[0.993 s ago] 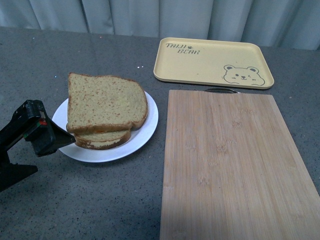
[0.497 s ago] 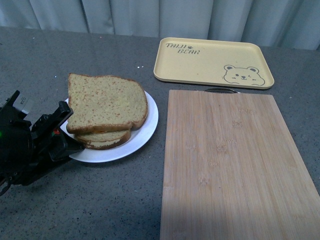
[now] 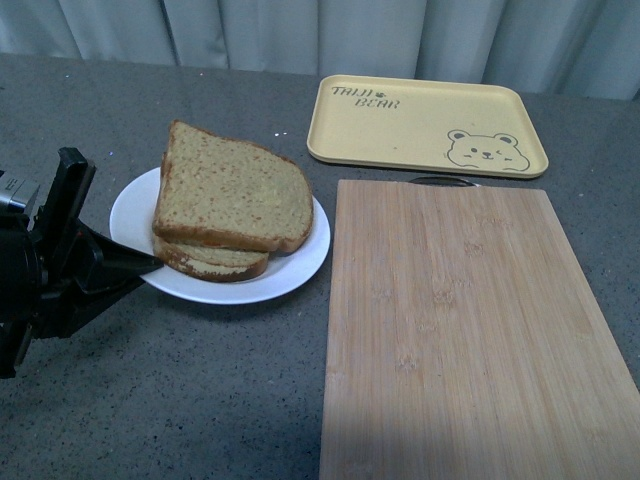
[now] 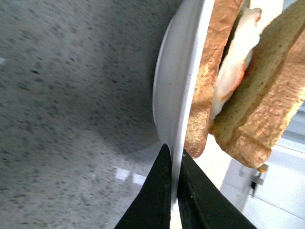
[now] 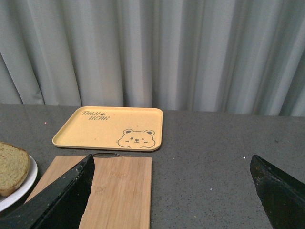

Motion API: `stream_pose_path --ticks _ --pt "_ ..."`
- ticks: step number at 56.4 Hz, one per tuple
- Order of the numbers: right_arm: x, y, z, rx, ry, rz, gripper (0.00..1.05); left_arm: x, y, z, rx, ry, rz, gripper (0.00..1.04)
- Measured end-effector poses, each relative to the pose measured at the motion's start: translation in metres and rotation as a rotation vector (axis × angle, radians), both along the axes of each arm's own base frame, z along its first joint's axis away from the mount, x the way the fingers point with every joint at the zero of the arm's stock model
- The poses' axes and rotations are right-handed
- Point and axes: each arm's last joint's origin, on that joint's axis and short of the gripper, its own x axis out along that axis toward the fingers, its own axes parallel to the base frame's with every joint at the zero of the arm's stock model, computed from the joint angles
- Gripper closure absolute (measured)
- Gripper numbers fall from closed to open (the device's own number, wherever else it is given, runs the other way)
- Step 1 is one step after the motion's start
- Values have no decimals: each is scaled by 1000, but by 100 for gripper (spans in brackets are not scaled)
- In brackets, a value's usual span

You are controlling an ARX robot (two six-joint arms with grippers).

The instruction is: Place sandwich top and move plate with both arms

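— Gripper talk first: what is the left gripper [image 3: 150, 266] doing?

— It sits far left, over the gray table [image 3: 200, 400]. Its two black fingers [image 4: 159, 191] are pinching the rim of the white plate [image 3: 300, 262] on the plate's left side. The left wrist view shows the thin rim squeezed tight between them.

— What is on the plate?

— The sandwich top [image 3: 235, 195] lies on top of the pile. It is turned a bit, so its corners do not match the bottom slice [image 3: 205, 262]. From the side, a white filling with a reddish edge [image 4: 233, 71] peeks out between the two slices.

— And right of the plate?

— A wooden cutting board [image 3: 470, 330] lies just beside the plate, not touching it. Behind the board is a yellow tray [image 3: 425, 125] with a bear face drawn on it. A pale curtain [image 3: 300, 30] hangs at the back.

— Where is the right gripper?

— Only its own camera shows it. The right gripper [image 5: 171, 162] has its jaws spread wide and holds nothing. It faces the board and the tray.
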Motion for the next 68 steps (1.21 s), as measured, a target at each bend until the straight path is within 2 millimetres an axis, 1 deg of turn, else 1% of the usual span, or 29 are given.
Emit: stream_pose_path --ticks 6,9,14,21,27,29,33,34,39,46,53,59,68 --pt "0 0 0 0 0 0 9 -1 -5 7 -106 -51 26 101" --pt "0 0 0 0 0 0 9 0 -8 10 -132 -62 31 101" --pt "0 0 0 0 0 0 9 8 -20 17 -173 -68 49 101" --pt "0 0 0 0 0 0 9 24 -43 29 -196 -88 45 101" --pt "0 0 0 0 0 0 9 46 -69 40 -200 -100 52 101" --pt "0 0 0 0 0 0 9 55 -80 43 -202 -101 62 101" --pt "0 0 0 0 0 0 9 70 -98 46 -201 -95 69 101" --pt "0 0 0 0 0 0 9 72 -101 46 -200 -93 69 101" --pt "0 0 0 0 0 0 9 96 -128 46 -182 -75 64 101" --pt "0 0 0 0 0 0 9 119 -153 43 -195 -66 48 101" --pt "0 0 0 0 0 0 9 147 -180 40 -199 -39 50 101" --pt "0 0 0 0 0 0 9 162 -192 32 -216 -23 70 101" --pt "0 0 0 0 0 0 9 179 -199 21 -242 -3 120 101"
